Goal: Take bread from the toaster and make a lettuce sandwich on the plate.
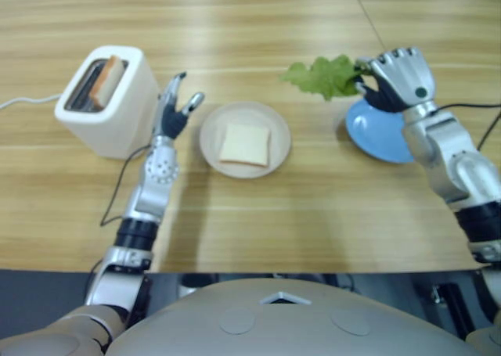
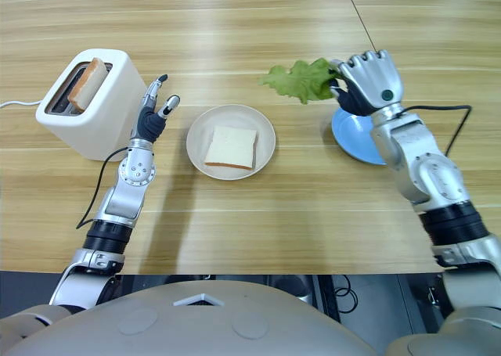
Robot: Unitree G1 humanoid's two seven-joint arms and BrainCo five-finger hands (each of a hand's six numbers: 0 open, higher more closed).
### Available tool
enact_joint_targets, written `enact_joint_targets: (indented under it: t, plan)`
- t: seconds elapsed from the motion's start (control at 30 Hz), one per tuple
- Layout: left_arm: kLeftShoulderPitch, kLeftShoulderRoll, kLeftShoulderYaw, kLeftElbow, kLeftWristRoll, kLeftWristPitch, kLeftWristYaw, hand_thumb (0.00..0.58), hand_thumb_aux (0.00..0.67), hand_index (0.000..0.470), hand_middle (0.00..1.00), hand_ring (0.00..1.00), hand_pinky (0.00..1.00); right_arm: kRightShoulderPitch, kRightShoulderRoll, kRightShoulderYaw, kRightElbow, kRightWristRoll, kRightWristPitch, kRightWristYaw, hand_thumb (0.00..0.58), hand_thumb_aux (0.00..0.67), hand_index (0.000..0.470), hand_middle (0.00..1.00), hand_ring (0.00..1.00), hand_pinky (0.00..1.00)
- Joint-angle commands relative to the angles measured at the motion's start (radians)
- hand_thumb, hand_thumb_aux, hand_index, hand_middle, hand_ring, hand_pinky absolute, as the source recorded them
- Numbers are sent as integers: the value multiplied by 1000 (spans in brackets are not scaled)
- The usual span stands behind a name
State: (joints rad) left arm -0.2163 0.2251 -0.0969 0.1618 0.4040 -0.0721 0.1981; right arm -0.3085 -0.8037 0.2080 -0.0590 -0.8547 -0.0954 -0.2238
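Lettuce leaf (image 2: pixel 301 80) was in the air, pinched at its right edge by the right hand (image 2: pixel 372 78). The fingers (image 2: pixel 354 66) were curled around that edge and most of the leaf stuck out to the left, free of them. It hung over the left rim of the blue dish (image 2: pixel 352 143) and not yet over the plate (image 2: pixel 268 137). My read is that the leaf is light, limp and easy to tear: it will flop and may cling on release, so hold the thick rib end, grip lightly and lay it down flat instead of dropping it. One bread slice (image 2: pixel 231 147) lay flat in the middle of the plate, ready for the leaf. A second slice (image 2: pixel 86 82) stood in the slot of the toaster (image 2: pixel 98 117), its top edge proud of the slot. It is probably light, fairly stiff and crumbly, best pinched across its faces at that exposed edge. The left hand (image 2: pixel 151 120) was over the counter (image 2: pixel 274 231) between toaster and plate, just beside the toaster wall, fingers spread and holding nothing, clear of both slices.
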Motion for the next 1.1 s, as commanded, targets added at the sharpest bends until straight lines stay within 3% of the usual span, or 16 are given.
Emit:
enact_joint_targets:
  t: [0.03,0.53,0.83,1.0,1.03,1.07,1.1]
  plan:
    - [-8,-3,3,30,-1,-8,5,0,0,0,0,0,0,-46,81,53,-7,-32,-4,54,580,670,460,1000,1000,1000]
    - [-16,-17,-7,23,-2,-10,-2,0,0,0,0,0,0,-82,398,263,295,-75,-77,24,580,670,460,1000,1000,1000]
    - [-6,-22,-6,-3,1,2,-10,0,0,0,0,0,0,-72,408,311,507,-83,-111,-46,580,670,460,1000,1000,1000]
    - [0,-21,-6,-15,4,7,-13,0,0,0,0,0,0,-48,379,311,499,-96,-107,-67,580,670,460,1000,1000,1000]
    - [2,-20,-6,-17,5,8,-13,0,0,0,0,0,0,-41,371,304,475,-98,-102,-70,579,646,444,961,961,961]
    - [3,-20,-6,-19,5,9,-13,0,0,0,0,0,0,-35,362,295,448,-101,-94,-73,532,478,328,522,522,522]
    - [4,-19,-7,-20,6,10,-12,0,0,0,0,0,0,-28,354,285,419,-103,-84,-73,456,360,247,0,0,0]
